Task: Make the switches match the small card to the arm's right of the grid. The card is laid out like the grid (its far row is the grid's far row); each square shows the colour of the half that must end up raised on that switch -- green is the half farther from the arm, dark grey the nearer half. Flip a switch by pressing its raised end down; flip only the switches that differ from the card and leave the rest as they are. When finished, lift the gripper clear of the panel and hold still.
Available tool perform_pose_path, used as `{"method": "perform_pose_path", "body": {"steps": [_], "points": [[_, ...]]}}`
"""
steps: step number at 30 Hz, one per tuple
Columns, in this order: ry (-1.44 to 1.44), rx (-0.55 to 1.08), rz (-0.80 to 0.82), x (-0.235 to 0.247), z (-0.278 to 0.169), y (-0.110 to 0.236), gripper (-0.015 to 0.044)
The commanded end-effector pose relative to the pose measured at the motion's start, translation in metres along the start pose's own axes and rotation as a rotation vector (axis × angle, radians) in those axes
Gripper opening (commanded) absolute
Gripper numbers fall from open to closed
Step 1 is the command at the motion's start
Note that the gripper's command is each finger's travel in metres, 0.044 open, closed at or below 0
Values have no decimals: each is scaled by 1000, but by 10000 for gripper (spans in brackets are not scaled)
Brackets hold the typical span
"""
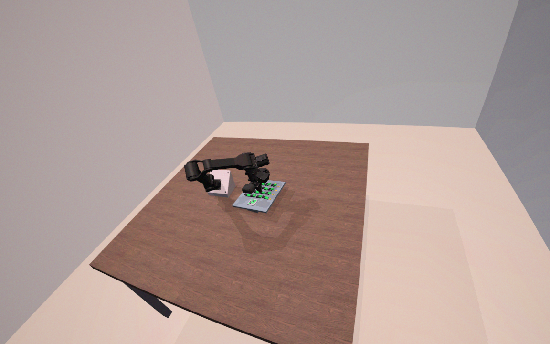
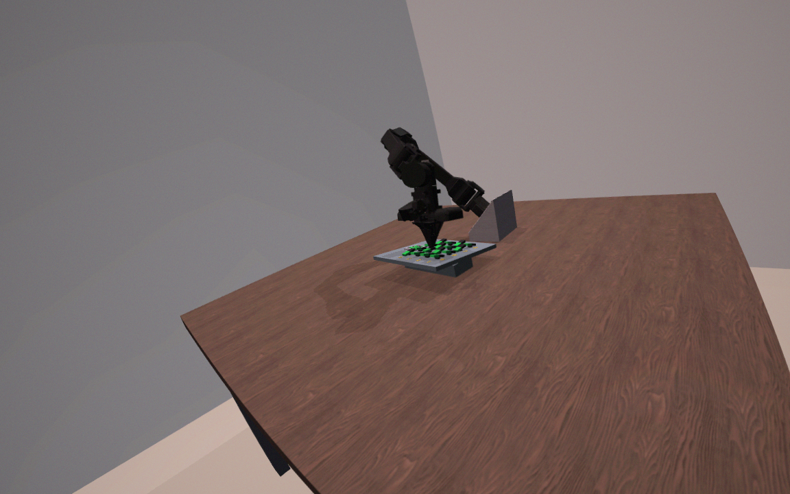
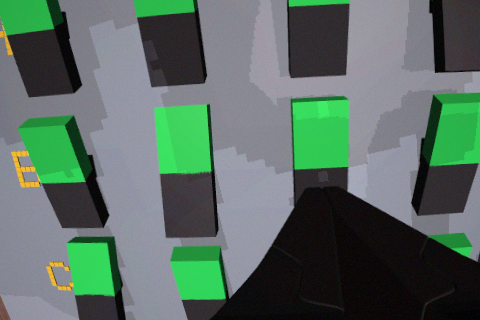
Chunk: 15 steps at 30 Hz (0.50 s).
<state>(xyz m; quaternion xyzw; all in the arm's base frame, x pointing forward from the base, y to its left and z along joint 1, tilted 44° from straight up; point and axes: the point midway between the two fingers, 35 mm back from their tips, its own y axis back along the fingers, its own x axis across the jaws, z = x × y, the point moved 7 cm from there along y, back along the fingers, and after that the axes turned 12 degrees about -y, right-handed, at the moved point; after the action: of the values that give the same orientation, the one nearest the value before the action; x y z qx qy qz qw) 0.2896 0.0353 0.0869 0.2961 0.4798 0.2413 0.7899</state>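
Observation:
The grey switch panel (image 1: 240, 201) (image 2: 395, 259) (image 3: 248, 67) lies on the table in front of the arm and carries a grid of green-and-dark-grey rocker switches. The small card (image 1: 252, 201) sits at the panel's near edge in the top view. My gripper (image 1: 256, 188) (image 2: 431, 241) (image 3: 320, 203) is shut and empty, pointing straight down. In the wrist view its tip rests at the dark near half of the row B, column 3 switch (image 3: 320, 134), whose green half shows brightly lit. The switches under the fingers are hidden.
The arm's pale base block (image 1: 222, 181) (image 2: 497, 218) stands just behind the panel. The brown wooden table (image 1: 226, 256) (image 2: 539, 368) extends wide around the panel. Yellow row letters mark the panel in the wrist view.

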Motion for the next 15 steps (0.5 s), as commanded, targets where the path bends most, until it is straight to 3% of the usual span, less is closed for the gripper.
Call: {"method": "perform_pose_path", "body": {"steps": [1,9,15], "points": [[4,-2,-3,0,0,-1,0],[0,0,0,0,0,1,0],[4,25,-6,2,4,61,0]]}}
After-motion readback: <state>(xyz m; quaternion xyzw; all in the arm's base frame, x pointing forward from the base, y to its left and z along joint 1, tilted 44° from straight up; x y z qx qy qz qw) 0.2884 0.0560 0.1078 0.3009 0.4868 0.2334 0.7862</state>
